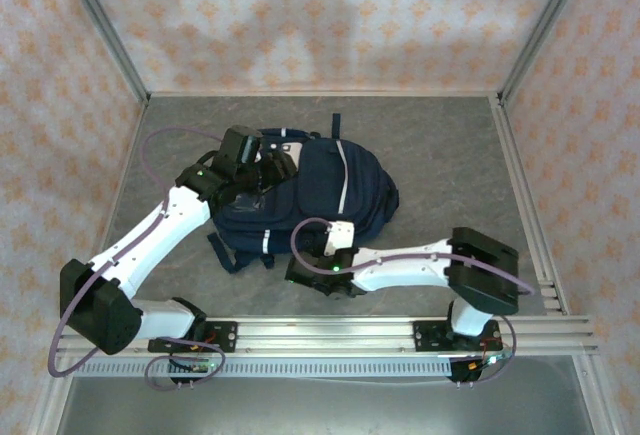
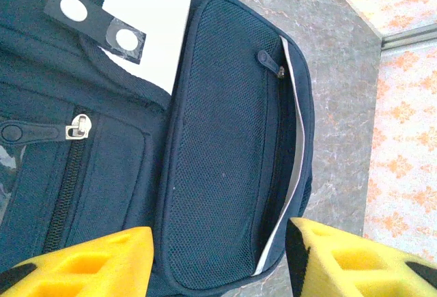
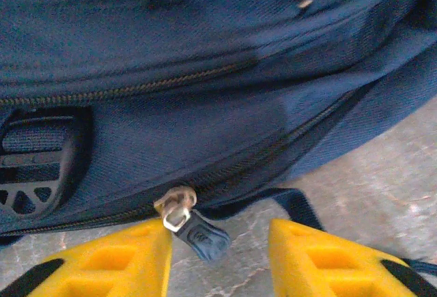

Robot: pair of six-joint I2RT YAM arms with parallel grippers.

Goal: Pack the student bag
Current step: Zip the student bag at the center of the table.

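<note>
- the student bag [image 1: 310,190] lay flat in the centre of the top frame on the grey table [image 1: 440,155], front side up, which left its zips reachable.
- the left gripper [image 2: 220,259] sat at the bottom of its wrist frame, fingers spread and holding nothing, one on either side of the mesh pocket [image 2: 225,140], probably to steady the bag.
- the right gripper [image 3: 218,246] stood unclenched at the bottom edge. the zipper pull [image 3: 194,232] hung beside the lower-left finger, not yet pinched and likely lined up for a pull.
</note>
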